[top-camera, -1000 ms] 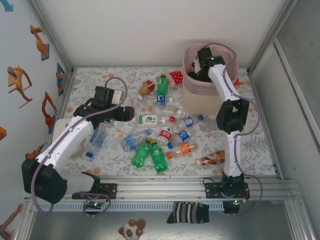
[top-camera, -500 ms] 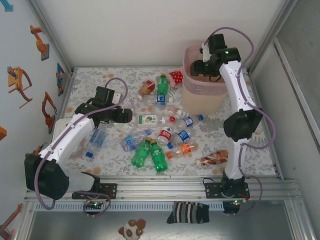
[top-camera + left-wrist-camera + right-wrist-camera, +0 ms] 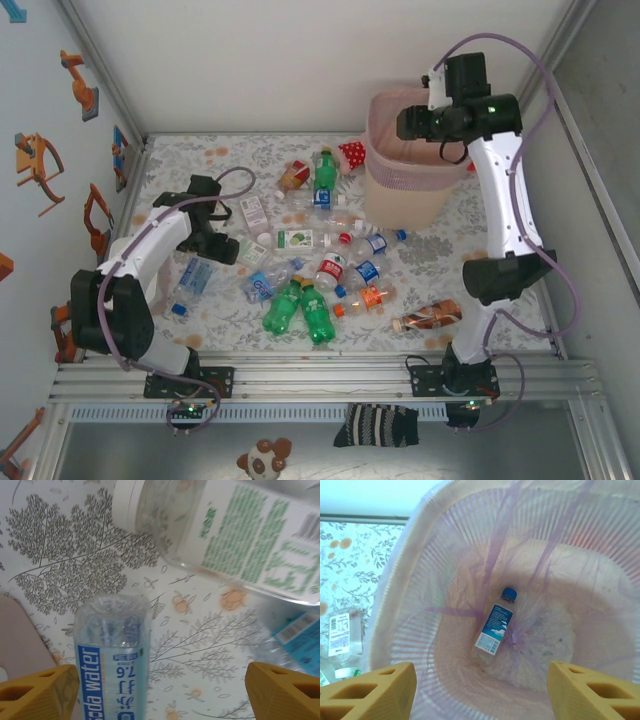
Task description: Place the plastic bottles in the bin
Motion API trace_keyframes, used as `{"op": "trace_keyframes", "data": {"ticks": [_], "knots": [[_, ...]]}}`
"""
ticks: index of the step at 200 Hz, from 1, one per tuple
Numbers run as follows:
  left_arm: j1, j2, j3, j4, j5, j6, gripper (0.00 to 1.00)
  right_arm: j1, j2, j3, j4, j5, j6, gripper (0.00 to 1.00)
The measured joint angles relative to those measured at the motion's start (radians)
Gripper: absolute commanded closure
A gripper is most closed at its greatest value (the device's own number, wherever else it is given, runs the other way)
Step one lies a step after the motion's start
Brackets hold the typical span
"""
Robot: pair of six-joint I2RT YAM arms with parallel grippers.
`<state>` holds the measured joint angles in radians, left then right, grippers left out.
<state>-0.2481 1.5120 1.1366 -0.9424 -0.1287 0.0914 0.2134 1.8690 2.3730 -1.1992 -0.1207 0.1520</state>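
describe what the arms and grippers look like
The left arm and right arm have white links and black joint housings, each trailed by a looping purple cable. The gripper fingers are blocky mustard-yellow wedges.

Soda-water bottle (image 3: 112, 655) cut off below; green-labelled bottle (image 3: 225, 535) blurred, cropped.
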Motion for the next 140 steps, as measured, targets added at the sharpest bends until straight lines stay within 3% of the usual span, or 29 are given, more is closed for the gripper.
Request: {"op": "trace_keyframes", "data": {"ticks": [66,140], "knots": [[0.109,0.080,-0.018,0.003,-0.020,0.055,0.15,0.000,-0.084,-0.085,0.006,-0.001,0.000,0.32],[0.134,0.236,-0.006,0.011,0.019,0.076,0.29,0.000,-0.098,-0.160,0.019,-0.001,0.000,0.32]]}}
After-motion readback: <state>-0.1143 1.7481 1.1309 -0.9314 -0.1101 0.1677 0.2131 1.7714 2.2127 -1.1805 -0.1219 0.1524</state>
